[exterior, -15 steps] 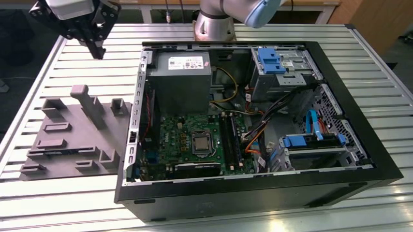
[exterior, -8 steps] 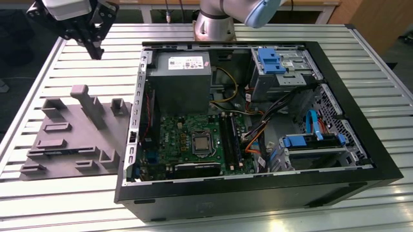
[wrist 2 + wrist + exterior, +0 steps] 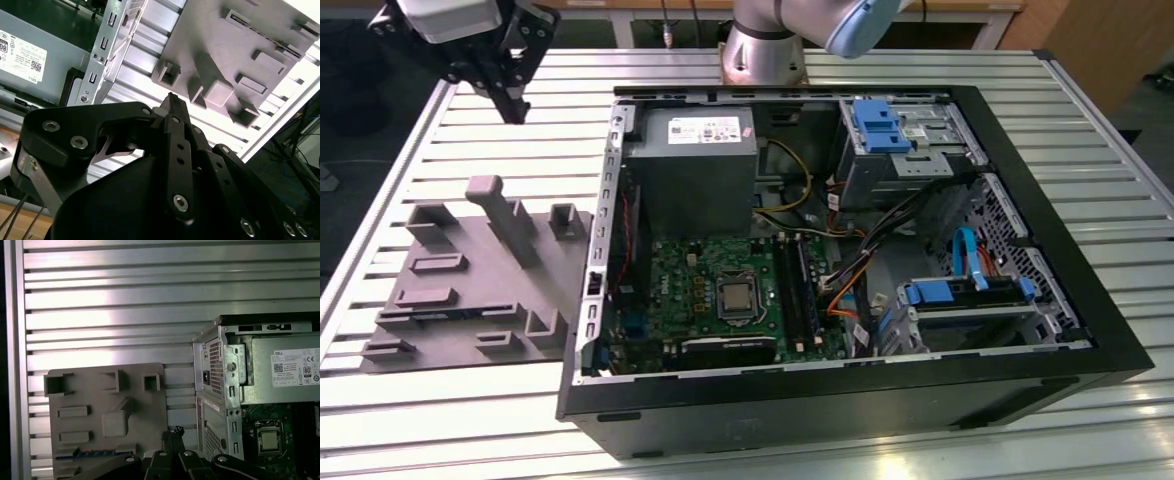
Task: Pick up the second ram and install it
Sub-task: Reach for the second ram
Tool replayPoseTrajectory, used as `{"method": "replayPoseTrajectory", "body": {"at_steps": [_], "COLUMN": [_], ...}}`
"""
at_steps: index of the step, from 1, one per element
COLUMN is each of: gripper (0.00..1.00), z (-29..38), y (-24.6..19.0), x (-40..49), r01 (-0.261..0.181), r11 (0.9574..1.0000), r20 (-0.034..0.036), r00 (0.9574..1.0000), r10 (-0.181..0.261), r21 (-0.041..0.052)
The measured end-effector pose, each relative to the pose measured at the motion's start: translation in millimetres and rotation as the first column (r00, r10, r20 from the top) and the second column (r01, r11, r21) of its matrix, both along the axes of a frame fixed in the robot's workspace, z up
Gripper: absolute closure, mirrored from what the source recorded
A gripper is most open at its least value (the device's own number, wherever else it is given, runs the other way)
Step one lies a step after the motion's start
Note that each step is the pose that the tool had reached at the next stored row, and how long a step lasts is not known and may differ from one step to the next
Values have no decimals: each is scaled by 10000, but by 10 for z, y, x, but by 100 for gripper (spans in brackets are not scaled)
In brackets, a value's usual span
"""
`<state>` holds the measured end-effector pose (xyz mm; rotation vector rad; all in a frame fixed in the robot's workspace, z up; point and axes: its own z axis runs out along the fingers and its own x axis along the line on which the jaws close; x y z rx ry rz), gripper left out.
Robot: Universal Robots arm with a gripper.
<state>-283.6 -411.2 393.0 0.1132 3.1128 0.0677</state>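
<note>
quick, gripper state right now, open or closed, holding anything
gripper: jaws closed, holding nothing

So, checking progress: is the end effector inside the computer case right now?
No, the end effector hangs over the slatted table, outside the computer case.

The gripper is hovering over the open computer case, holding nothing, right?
Not over the computer case: the exterior view shows the gripper above the slatted table, to the exterior view's left of it. It holds nothing.
</note>
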Motion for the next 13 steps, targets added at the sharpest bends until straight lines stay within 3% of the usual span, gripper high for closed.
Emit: {"method": "replayPoseTrajectory", "body": {"at_steps": [13], "gripper": [89], "z": [0], "y": [-18], "x": [-56], "r01": [-11], "r11": [10000], "r20": [0], "r00": [10000], "r10": [11], "r21": [0]}}
